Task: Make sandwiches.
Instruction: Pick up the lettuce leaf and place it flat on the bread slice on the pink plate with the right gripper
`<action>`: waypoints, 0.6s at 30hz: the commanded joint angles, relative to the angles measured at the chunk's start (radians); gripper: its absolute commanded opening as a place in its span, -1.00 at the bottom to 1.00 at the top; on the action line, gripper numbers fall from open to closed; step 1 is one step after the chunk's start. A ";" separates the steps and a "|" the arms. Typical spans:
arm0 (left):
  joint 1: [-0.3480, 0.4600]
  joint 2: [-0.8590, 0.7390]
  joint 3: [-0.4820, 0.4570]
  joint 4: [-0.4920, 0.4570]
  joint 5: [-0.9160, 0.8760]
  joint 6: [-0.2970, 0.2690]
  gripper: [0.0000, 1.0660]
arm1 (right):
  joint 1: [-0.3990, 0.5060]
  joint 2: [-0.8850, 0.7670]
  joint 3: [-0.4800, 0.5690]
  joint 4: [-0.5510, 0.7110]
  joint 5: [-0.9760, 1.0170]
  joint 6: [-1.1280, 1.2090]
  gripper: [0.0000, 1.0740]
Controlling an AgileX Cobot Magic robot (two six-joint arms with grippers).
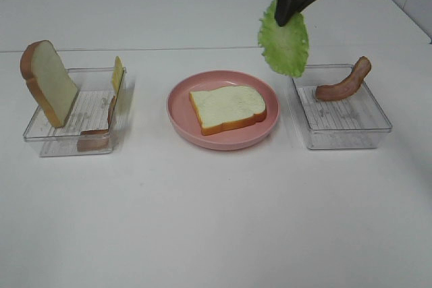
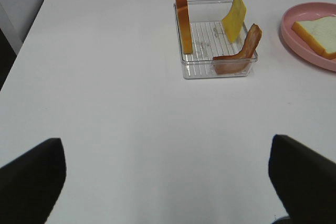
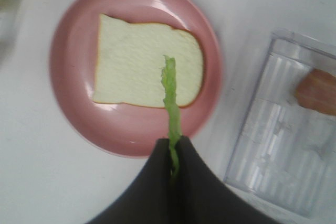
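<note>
While right pincer [image 1: 290, 15] clamps lettuce [image 1: 285, 44] (left pincer [image 2: 168, 182] gapes), trays [image 1: 341, 141] flank the plate [image 1: 223, 144].

Bright, even light falls on the white table [image 1: 202, 234] in all three views, and we find only faint, soft shadows beside the clear trays [image 1: 40, 143] and under the pink plate [image 1: 223, 143]. Our exterior high view is slightly soft. The right wrist view is blurred throughout: lettuce [image 3: 170, 108] and bread slice [image 3: 131, 61] look smeared, and small glints sit on the plate rim. The left wrist view is sharpest, though the dark fingers [image 2: 31, 182] of the left gripper [image 2: 167, 182] look fuzzy.
</note>
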 commanded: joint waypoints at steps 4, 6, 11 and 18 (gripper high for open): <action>0.003 -0.006 0.002 -0.001 -0.004 -0.002 0.83 | 0.062 0.032 0.004 0.085 -0.110 0.008 -1.00; 0.003 -0.006 0.002 -0.001 -0.004 -0.002 0.83 | 0.073 0.041 0.004 0.100 -0.127 0.008 -1.00; 0.003 -0.006 0.002 -0.001 -0.004 -0.002 0.83 | 0.126 0.114 0.004 0.162 -0.191 0.008 -1.00; 0.003 -0.006 0.002 -0.001 -0.004 -0.002 0.83 | 0.125 0.193 0.004 0.216 -0.209 -0.037 -1.00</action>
